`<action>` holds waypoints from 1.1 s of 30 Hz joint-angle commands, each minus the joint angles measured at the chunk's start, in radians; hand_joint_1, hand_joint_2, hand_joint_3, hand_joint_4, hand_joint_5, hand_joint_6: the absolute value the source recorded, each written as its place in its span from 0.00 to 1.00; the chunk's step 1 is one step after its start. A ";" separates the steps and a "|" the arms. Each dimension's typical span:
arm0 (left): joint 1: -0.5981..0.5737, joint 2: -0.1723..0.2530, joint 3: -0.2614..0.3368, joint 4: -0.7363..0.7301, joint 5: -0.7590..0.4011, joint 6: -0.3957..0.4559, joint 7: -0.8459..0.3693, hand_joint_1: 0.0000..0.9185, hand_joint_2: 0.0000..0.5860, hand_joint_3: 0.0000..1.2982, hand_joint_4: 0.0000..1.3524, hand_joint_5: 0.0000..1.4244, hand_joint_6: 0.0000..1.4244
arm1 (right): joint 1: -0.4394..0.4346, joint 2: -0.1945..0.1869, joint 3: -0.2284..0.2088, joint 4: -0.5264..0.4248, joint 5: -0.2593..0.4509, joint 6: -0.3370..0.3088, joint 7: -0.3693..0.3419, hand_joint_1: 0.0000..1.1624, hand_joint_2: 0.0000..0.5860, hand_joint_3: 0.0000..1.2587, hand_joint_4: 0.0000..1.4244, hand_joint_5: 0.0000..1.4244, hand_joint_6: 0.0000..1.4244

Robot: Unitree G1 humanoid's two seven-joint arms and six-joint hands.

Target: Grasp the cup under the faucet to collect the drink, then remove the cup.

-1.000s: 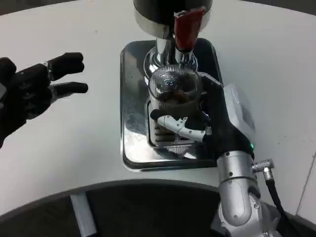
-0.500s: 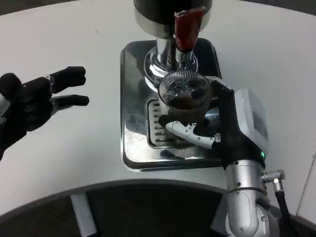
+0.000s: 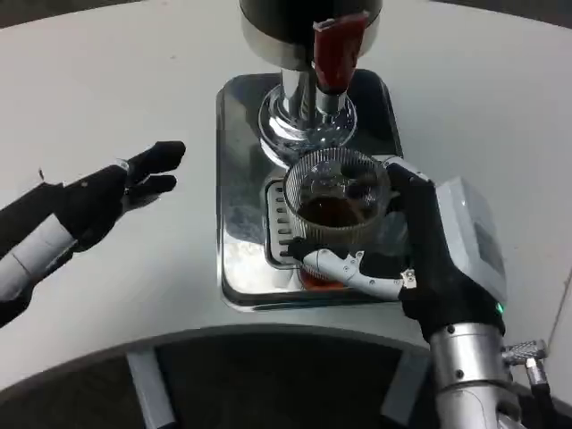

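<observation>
The right hand (image 3: 420, 255) was seen wrapped around the cup (image 3: 337, 206), a white-and-black finger curled across the cup's lower front and the black palm pressed against its right side; the cup was thus gripped by that hand; it was a clear ribbed glass, upright, with a dark brown drink (image 3: 335, 213) lying in its lower part. The cup was held above the slotted grate (image 3: 279, 228) of the drip tray (image 3: 239, 179), towards the tray's near edge and just in front of the faucet (image 3: 332, 55), whose red handle was seen at the top of the view; the cup's base was well clear of the grate. The tray was a polished metal plate on the white surface (image 3: 134, 80), with the chrome column (image 3: 299, 107) of the dispenser rising from its far half. The silver right forearm (image 3: 469, 375) was seen running down to the lower right corner. The left hand (image 3: 116, 188) was held over the surface well to the left of the tray, its fingers stretched out and apart, pointing towards the tray, with nothing held in it.
</observation>
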 commanded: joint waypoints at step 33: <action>0.344 -0.067 -0.059 -0.186 0.540 -0.577 0.359 0.11 0.10 0.00 0.00 0.00 0.00 | 0.346 -0.041 0.156 -0.422 -0.079 -0.085 0.155 0.86 0.31 0.77 0.82 0.80 0.88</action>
